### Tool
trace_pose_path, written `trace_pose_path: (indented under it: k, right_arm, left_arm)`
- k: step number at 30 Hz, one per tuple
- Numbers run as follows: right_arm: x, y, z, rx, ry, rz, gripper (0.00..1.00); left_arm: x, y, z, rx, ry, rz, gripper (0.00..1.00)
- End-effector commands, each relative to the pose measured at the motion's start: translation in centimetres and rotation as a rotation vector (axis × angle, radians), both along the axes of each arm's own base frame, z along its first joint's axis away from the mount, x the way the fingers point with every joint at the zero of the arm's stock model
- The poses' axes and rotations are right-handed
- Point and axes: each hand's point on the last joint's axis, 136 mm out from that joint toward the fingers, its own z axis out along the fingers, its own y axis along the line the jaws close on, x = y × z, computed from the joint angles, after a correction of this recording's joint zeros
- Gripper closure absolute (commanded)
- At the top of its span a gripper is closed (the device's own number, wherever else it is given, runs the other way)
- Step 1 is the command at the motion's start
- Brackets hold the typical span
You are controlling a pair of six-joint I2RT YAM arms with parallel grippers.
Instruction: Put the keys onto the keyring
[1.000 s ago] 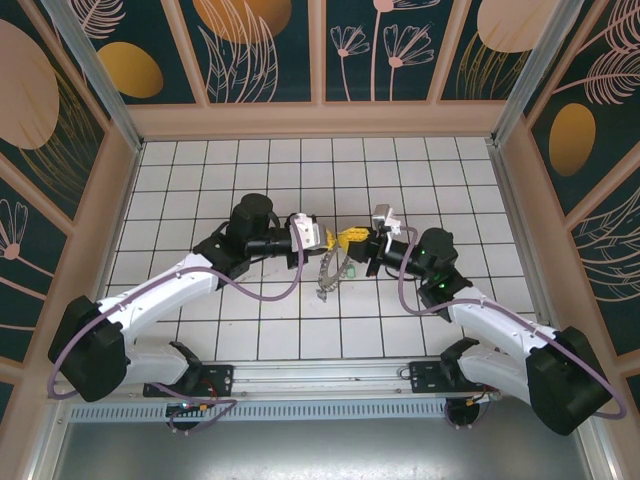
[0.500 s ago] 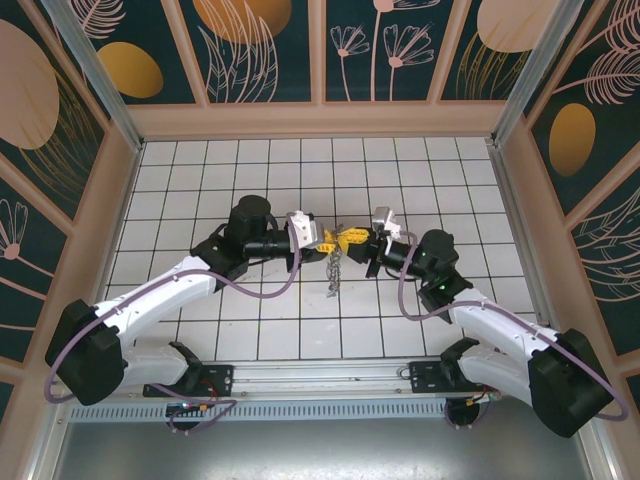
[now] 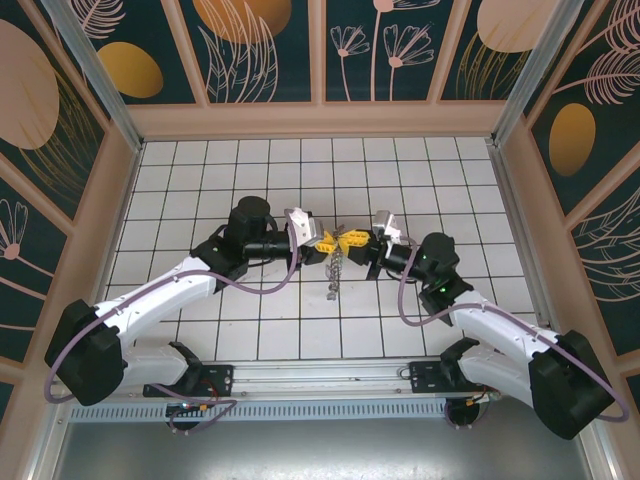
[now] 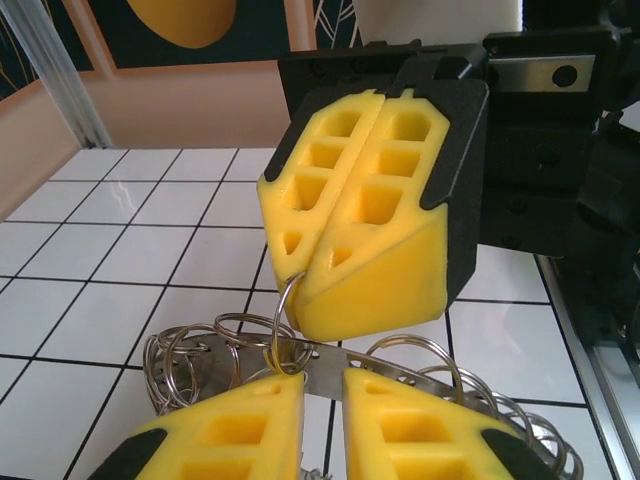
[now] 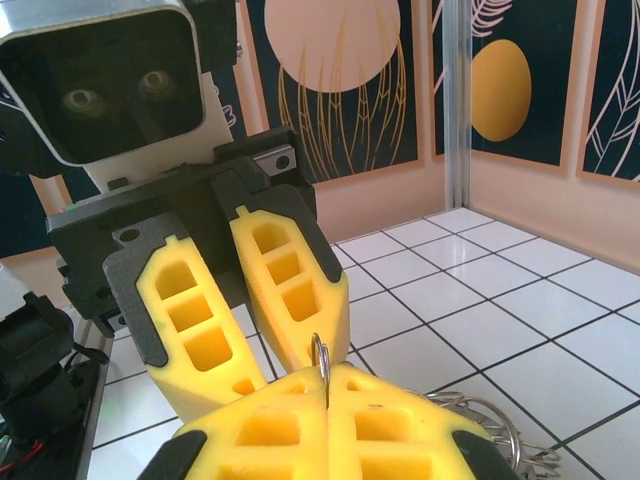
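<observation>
Keyring of thin silvery metal, a chain-like bunch of wire loops (image 3: 334, 268), sits at the middle of the top view between the two arms and trails toward the bottom of the frame; whether its lower end touches the surface I cannot tell. The right pincer (image 3: 354, 240) has its yellow foam pads pressed together on one thin loop of it. Facing it tip to tip, the left pincer (image 3: 321, 243) has its yellow pads a little apart, a narrow gap showing between them in its own wrist view, with a wire loop just beside one pad. The worktop (image 3: 200, 160) is white square tile with dark grout lines, framed by a pale peach border. Dark teal wall panels (image 3: 260, 50) with orange and peach discs and line-drawn leaves enclose it, with aluminium posts (image 3: 90, 70) at the far corners.
</observation>
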Motion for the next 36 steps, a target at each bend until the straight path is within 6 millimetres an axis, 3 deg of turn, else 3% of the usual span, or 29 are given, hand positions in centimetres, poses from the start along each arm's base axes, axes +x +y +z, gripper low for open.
trace_pose_path:
  k: [1,22,32,36]
  right_arm:
    - [-0.4,0.1,-1.7,-0.034,0.025,0.006,1.0]
    - [-1.4,-0.8,-1.2,0.011,-0.038,-0.005,1.0]
    - [-1.7,-0.9,-0.9,0.022,-0.05,-0.003,1.0]
    - [-1.9,-0.8,-0.9,0.017,-0.06,0.01,1.0]
  left_arm:
    - [-1.6,-1.0,5.2,-0.162,-0.1,-0.089,0.8]
    - [-1.9,-0.6,3.1,-0.077,-0.028,-0.084,0.66]
    - [-1.1,2.0,1.2,-0.01,0.039,-0.031,0.6]
    - [-1.7,1.7,0.5,0.03,0.063,-0.108,0.59]
